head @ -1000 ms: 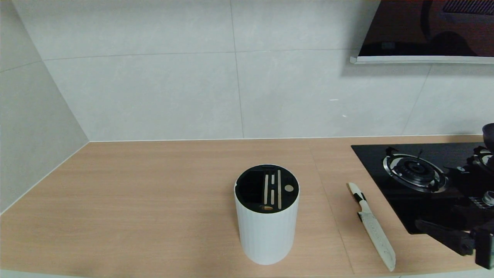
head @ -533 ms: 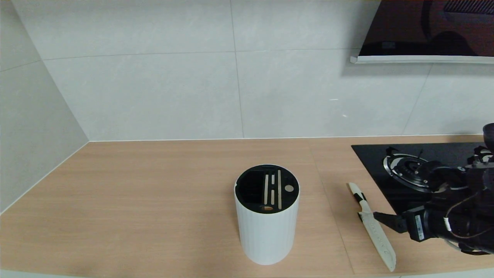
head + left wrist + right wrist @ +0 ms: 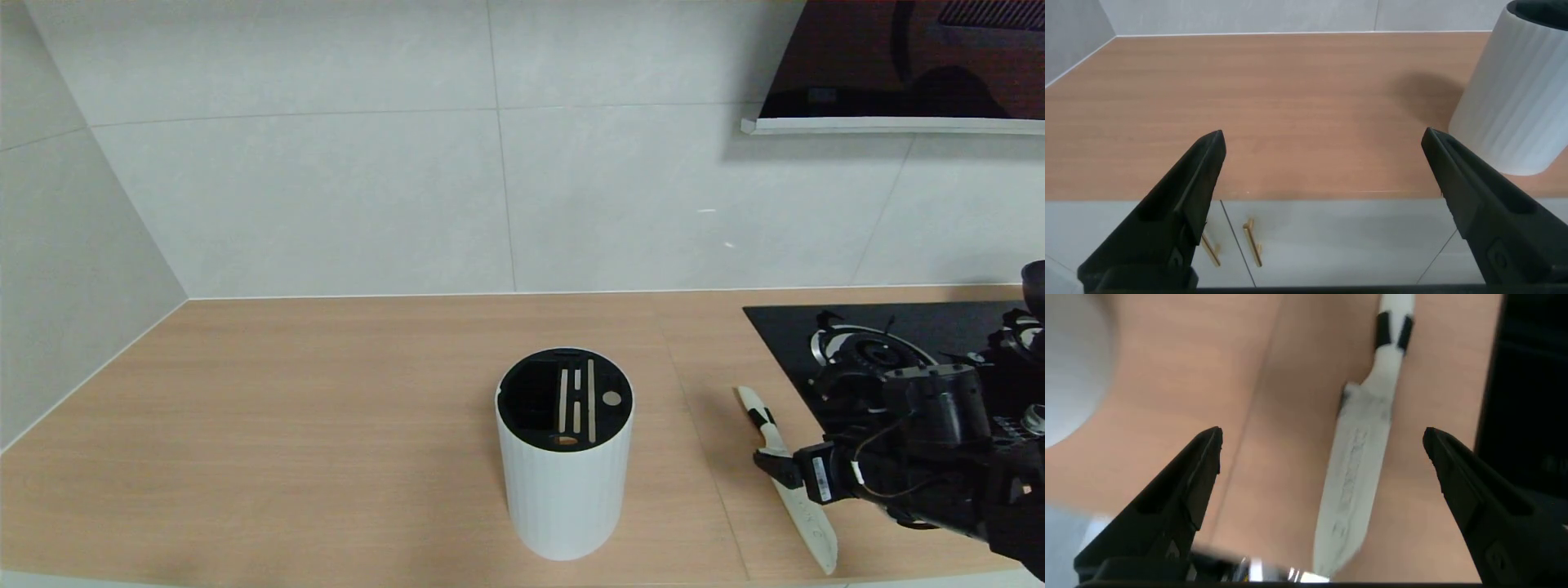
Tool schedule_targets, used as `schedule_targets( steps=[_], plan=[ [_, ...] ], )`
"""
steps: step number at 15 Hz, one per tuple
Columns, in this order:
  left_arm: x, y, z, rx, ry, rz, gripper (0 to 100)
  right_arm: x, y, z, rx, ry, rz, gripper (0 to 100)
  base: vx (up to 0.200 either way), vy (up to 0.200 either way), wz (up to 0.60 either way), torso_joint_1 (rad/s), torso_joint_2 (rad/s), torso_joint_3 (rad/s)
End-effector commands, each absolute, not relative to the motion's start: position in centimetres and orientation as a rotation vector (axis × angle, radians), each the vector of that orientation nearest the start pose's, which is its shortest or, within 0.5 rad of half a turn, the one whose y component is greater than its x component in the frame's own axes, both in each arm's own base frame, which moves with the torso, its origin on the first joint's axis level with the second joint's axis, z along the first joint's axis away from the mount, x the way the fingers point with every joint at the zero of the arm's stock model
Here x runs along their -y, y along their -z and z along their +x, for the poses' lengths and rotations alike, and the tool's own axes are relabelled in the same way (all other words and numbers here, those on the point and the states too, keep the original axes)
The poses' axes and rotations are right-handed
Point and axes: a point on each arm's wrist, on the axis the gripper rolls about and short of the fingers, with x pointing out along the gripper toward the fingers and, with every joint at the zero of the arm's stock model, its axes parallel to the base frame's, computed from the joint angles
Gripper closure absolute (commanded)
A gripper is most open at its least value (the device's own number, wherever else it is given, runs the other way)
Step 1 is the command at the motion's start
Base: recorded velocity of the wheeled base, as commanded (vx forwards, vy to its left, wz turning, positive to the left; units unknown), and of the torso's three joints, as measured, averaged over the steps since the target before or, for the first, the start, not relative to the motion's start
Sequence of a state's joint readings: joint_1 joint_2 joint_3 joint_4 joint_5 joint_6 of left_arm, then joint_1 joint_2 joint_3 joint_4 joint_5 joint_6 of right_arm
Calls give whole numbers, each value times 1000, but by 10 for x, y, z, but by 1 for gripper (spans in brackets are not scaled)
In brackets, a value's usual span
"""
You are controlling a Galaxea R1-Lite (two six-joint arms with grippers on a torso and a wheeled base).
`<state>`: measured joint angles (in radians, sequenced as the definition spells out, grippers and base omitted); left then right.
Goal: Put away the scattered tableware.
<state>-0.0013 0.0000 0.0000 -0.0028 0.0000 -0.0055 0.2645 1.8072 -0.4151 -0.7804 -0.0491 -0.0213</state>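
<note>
Jaws: spread on your right gripper [image 3: 1320, 445], poised over the knife [image 3: 1360, 469] to straddle it; spread on the left gripper [image 3: 1323, 139] too, idle.
Storage: white holder [image 3: 565, 474] upright on the bench [image 3: 326, 392], slots up for the blade.

The pale wood-grain countertop [image 3: 326, 408] looks smooth and matt. The white cylindrical holder [image 3: 563, 498] has a finely ribbed, matt, plastic-looking wall and a matt black slotted top. The cream knife [image 3: 1355, 482] has a dull, speckled blade. The black glass hob [image 3: 784, 327] and dark range hood [image 3: 898, 57] are glossy.
</note>
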Motion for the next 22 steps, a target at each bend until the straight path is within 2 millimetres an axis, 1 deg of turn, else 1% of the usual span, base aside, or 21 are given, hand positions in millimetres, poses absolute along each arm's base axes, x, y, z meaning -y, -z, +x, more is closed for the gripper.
schedule_targets(
  steps=[1, 2, 4, 6, 8, 12, 22],
  plan=[
    [0, -76, -23, 2, 2, -6, 0, -68, -47, 262, -659, -193, -129, 0, 0, 0, 0, 0, 0, 0],
    [0, -76, -23, 2, 2, -6, 0, -69, -38, 269, -636, -188, -124, 0, 0, 0, 0, 0, 0, 0],
    [0, -76, -23, 3, 2, -6, 0, -69, -31, 274, -622, -153, -127, 0, 0, 0, 0, 0, 0, 0],
    [0, -76, -23, 2, 2, -6, 0, -66, -25, 279, -612, -113, -130, 0, 0, 0, 0, 0, 0, 0],
    [0, -76, -23, 3, 2, -6, 0, -62, -16, 285, -602, -94, -124, 0, 0, 0, 0, 0, 0, 0],
    [0, -76, -23, 2, 2, -6, 0, -59, -5, 292, -596, -72, -121, 0, 0, 0, 0, 0, 0, 0],
    [0, -76, -23, 2, 2, -6, 0, -56, 2, 294, -618, -63, -121, 0, 0, 0, 0, 0, 0, 0]
  ],
)
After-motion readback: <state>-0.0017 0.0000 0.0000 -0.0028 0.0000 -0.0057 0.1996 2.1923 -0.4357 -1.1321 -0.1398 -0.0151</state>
